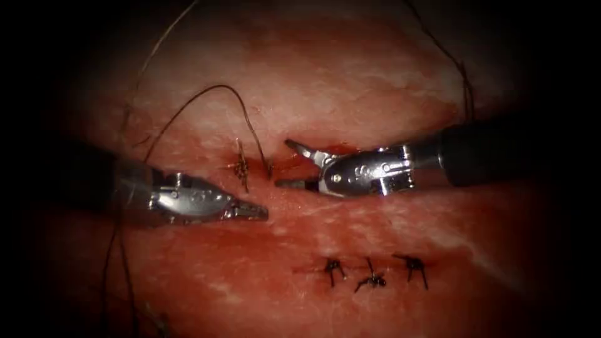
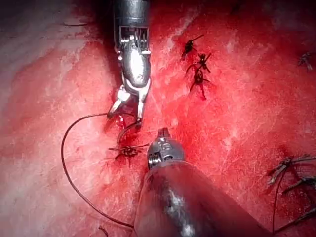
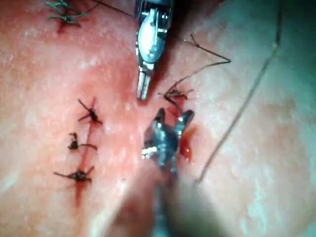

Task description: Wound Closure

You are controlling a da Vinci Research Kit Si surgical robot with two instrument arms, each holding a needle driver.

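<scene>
Jaws of the silver right needle driver (image 1: 293, 164) are spread around the short dark cut (image 1: 294, 164) in the pink tissue (image 1: 350, 81), holding nothing. Beside that cut, left, sits a black thread knot (image 1: 241, 168). The left needle driver (image 1: 260, 211), jaws pressed together, lies level below the knot, empty. I cannot make out the needle.

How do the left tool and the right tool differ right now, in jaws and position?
The left tool has its jaws shut, holding nothing; the right tool has its jaws spread open, also holding nothing. The left tool sits below the knot; the right tool sits over the open cut, to the knot's right. Both point inward.
</scene>
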